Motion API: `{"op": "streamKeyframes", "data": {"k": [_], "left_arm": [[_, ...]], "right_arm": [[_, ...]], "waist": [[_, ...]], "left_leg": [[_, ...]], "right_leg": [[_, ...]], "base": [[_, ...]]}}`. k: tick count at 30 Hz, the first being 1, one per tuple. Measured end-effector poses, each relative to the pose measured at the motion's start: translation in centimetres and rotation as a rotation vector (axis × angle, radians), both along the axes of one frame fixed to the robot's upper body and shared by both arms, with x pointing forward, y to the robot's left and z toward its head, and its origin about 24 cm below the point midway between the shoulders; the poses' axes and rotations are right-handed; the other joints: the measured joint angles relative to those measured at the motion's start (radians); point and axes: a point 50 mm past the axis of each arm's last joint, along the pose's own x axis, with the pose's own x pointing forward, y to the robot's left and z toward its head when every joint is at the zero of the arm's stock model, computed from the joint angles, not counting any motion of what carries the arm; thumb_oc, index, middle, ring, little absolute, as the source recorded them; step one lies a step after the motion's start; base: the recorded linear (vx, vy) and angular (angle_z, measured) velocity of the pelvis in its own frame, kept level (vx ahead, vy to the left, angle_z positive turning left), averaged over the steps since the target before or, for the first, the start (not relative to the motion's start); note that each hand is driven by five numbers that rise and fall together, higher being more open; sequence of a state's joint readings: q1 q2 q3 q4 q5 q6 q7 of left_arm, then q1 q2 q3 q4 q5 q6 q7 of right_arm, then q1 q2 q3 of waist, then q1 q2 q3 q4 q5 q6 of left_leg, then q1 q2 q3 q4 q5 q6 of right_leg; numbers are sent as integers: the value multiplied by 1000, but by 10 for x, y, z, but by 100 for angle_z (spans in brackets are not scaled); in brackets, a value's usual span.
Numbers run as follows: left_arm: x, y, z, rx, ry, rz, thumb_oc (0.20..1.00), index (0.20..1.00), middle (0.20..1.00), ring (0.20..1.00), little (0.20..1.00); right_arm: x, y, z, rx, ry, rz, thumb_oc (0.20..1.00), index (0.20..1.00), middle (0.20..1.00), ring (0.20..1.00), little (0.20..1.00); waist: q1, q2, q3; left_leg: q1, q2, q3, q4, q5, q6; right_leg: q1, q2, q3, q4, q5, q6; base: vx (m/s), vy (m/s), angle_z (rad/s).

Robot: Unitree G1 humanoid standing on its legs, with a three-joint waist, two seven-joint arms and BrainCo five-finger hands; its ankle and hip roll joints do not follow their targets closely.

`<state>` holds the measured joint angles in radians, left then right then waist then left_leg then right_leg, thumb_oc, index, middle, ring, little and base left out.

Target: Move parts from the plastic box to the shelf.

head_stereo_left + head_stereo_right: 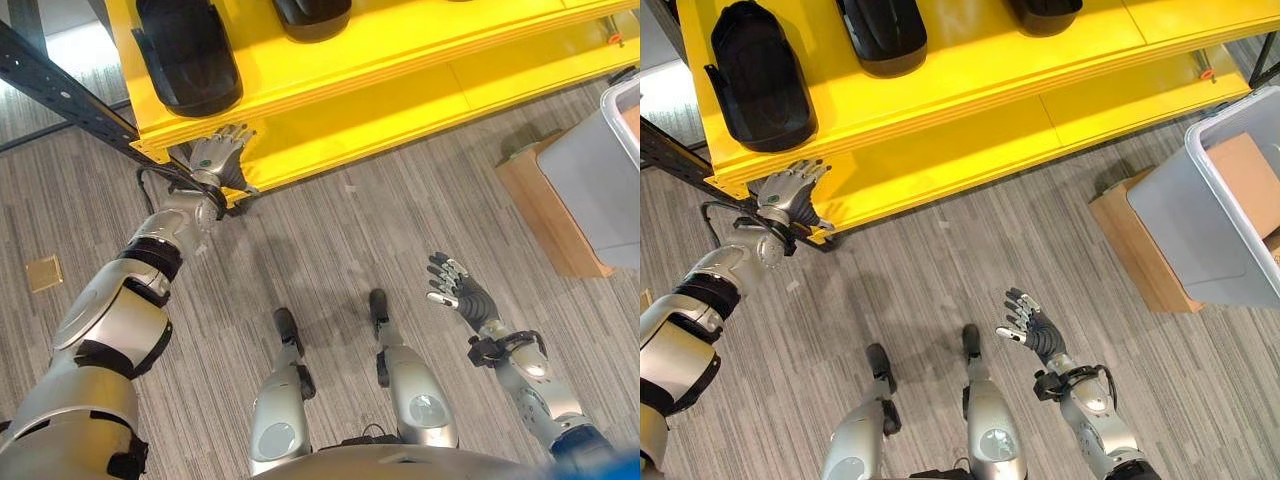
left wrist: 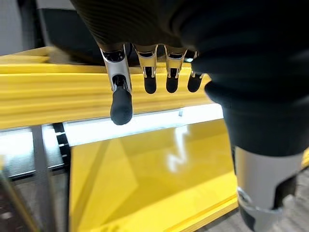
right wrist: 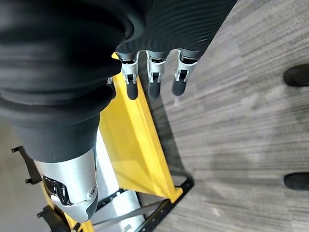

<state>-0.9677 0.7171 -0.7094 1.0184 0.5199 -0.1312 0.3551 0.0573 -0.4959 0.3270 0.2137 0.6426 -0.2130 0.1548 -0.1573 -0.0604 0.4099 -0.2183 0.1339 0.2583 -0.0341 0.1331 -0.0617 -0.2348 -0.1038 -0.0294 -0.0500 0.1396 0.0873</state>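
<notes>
From the head camera I've got the yellow shelf (image 1: 970, 95) across the far side, three black parts lying on its top level: one at the left (image 1: 758, 75), one in the middle (image 1: 885, 33), one cut off by the frame edge further right (image 1: 1045, 14). The left wrist camera gives me what the head does not: a look under the top level at the glossy lower level (image 2: 145, 179) and a dark frame post (image 2: 43, 169) beside it. My left hand (image 1: 788, 190) is up at the shelf's near left corner, fingers (image 2: 121, 104) straight and relaxed, holding nothing, just off the yellow edge. Moving right, bare striped floor (image 1: 940, 260). My right hand (image 1: 1032, 328) hangs low over that floor, fingers spread, empty. Far right sits the grey plastic box (image 1: 1200, 215) on a wooden stand (image 1: 1135, 245), a brown cardboard piece (image 1: 1252, 180) inside it.
</notes>
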Motion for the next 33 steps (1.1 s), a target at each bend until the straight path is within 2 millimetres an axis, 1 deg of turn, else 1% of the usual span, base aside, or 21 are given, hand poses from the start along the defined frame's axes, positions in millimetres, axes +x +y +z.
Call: {"op": "streamKeyframes", "data": {"k": [4,8,10,15,22,23,25,28,33], "left_arm": [[1,6,3,-18,4,37,1000,1000,1000,1000,1000],[4,12,11,-32,-5,74,1000,1000,1000,1000,1000],[6,12,19,-57,-15,77,1000,1000,1000,1000,1000],[7,11,20,-53,-9,77,1000,1000,1000,1000,1000],[13,9,46,-80,-62,85,1000,1000,1000,1000,1000],[14,8,47,-75,-60,82,1000,1000,1000,1000,1000],[16,6,57,-97,-81,79,1000,1000,1000,1000,1000],[17,6,63,-122,-96,83,1000,1000,1000,1000,1000],[19,3,80,-149,-135,76,1000,1000,1000,1000,1000]], "right_arm": [[0,0,0,-2,1,2,1000,1000,1000,1000,1000],[-1,-3,0,-22,5,17,1000,1000,1000,1000,1000],[-1,-4,0,-31,7,28,1000,1000,1000,1000,1000],[-2,-3,0,-28,6,40,1000,1000,1000,1000,1000],[-4,-1,2,-19,5,61,1000,1000,1000,1000,1000],[-5,0,2,-18,6,62,1000,1000,1000,1000,1000],[-5,0,2,-16,5,63,1000,1000,1000,1000,1000],[-6,0,1,-16,8,65,1000,1000,1000,1000,1000],[-7,0,-1,-16,23,65,1000,1000,1000,1000,1000]], "waist": [[-1,-1,1],[-4,-4,3],[-5,-9,6],[-18,-12,8],[-21,-13,9],[-21,-13,9],[-23,-13,9],[-23,-13,9],[-21,-14,8]], "left_leg": [[-1,1,0,2,0,0],[-19,1,1,9,0,0],[-31,2,0,17,0,0],[-35,2,0,21,0,0],[-69,4,0,39,-1,2],[-69,4,-1,39,-1,2],[-79,4,-3,46,-2,2],[-82,4,3,49,-3,4],[-88,6,1,60,-4,4]], "right_leg": [[-2,0,0,3,0,0],[-24,0,4,16,-1,0],[-36,0,5,23,-1,0],[-41,0,12,25,-1,0],[-72,0,13,35,0,-1],[-72,0,13,35,0,-1],[-80,-1,14,39,0,-2],[-94,-1,17,59,-3,-2],[-101,0,17,71,-6,-4]], "base": [[0,0,0],[0,0,0],[0,0,0],[0,0,0],[0,0,0],[0,0,0],[0,0,0],[16,-4,-5],[0,0,0]]}}
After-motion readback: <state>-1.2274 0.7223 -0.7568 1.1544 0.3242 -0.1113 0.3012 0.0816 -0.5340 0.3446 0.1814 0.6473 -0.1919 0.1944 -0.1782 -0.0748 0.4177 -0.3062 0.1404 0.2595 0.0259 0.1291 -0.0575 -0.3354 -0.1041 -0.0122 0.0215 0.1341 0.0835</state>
